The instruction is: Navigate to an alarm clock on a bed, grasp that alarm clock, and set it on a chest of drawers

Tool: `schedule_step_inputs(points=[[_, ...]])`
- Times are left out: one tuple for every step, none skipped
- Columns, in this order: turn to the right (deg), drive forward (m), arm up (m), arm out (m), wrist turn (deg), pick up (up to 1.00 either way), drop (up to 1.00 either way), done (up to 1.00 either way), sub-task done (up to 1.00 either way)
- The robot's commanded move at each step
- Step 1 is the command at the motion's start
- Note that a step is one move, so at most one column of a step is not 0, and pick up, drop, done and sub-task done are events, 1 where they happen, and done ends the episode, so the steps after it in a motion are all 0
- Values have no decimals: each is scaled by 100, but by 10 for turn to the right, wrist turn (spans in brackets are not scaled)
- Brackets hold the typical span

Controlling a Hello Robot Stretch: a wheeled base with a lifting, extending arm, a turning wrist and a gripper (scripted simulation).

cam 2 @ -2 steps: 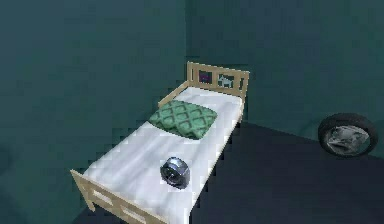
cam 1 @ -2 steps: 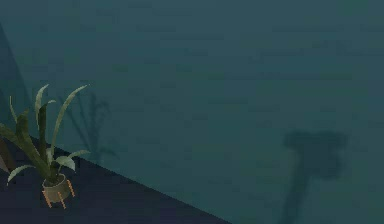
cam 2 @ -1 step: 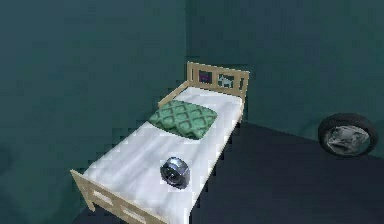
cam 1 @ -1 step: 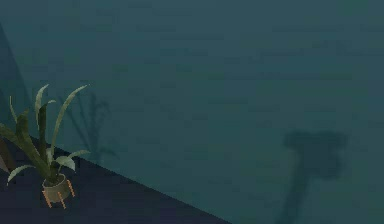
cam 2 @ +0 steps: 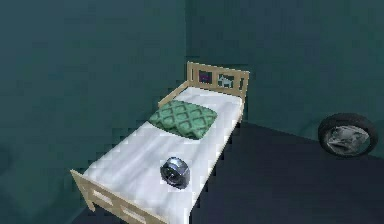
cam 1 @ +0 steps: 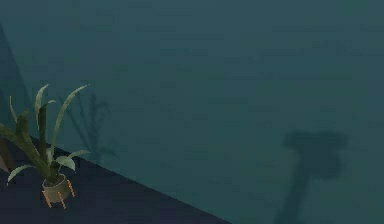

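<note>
The robot's base stands with its front, at 12 o'clock, turned toward a dark teal wall (cam 1: 200, 80). Its arm-reach side, at 3 o'clock, faces the bed (cam 2: 130, 160), foot end nearer the body. How the arm and wrist are posed cannot be told.

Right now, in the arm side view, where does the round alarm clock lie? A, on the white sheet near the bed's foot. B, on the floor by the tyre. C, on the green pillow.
A: the alarm clock rests on the bed toward its foot end, well apart from the green pillow.
</note>
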Motion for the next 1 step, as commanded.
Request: schedule_step_inputs(points=[[0, 0, 0, 44, 0, 0, 0, 0, 0]])
